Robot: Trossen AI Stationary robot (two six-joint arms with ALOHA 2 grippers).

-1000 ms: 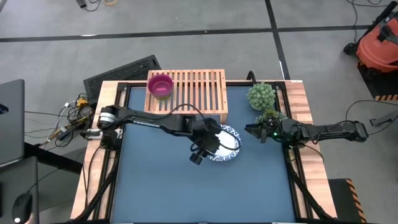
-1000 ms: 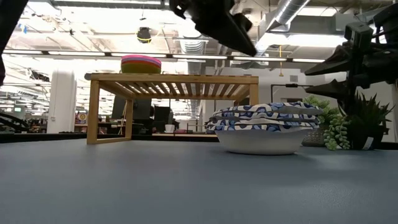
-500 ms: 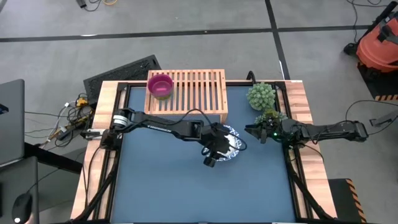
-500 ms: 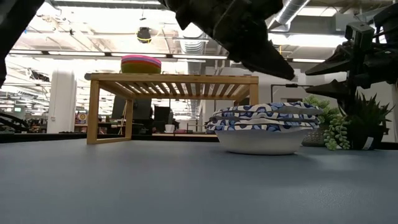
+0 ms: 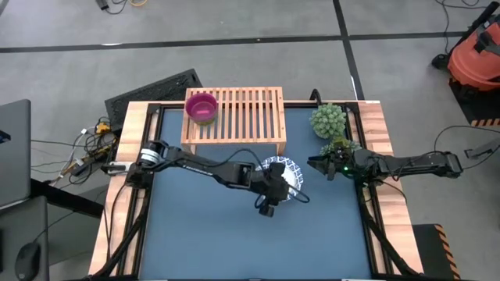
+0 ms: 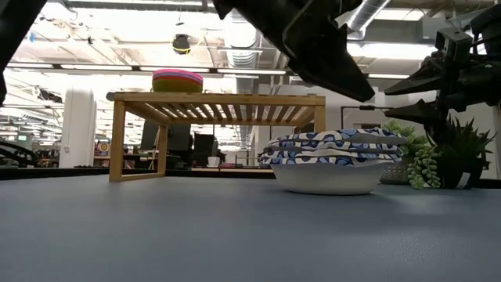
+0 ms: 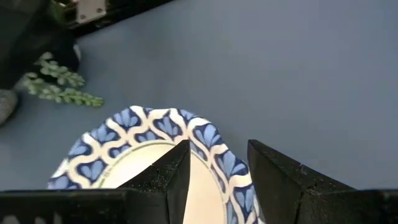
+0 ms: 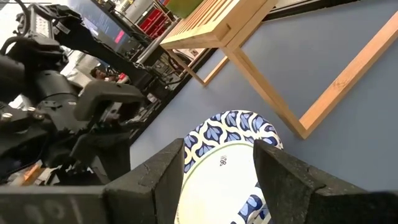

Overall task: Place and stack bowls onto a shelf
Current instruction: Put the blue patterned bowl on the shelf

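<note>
Several white bowls with blue patterned rims [image 5: 286,167] are nested on the blue table by their base [image 6: 327,182], in front of the shelf's right end. My left gripper [image 7: 217,155] is open and hovers just above them [image 6: 356,82]; one finger is over the bowl's inside, the other beyond its rim [image 7: 208,134]. The light-wood shelf [image 5: 250,113] carries a stack of coloured bowls, magenta on top [image 5: 202,107], at its left end [image 6: 178,80]. My right gripper [image 5: 314,164] waits open, right of the white bowls [image 8: 230,168].
Two small potted plants [image 5: 328,119] [image 6: 438,160] stand at the table's far right, beside the right gripper. The shelf's slatted top [image 6: 235,98] lies bare right of the coloured stack. Blue table surface [image 5: 203,226] stretches to the left and near side of the white bowls.
My left gripper has moved toward the table's right and come down over the white bowls, then nearly stopped. The bowls and the right arm have kept still.
</note>
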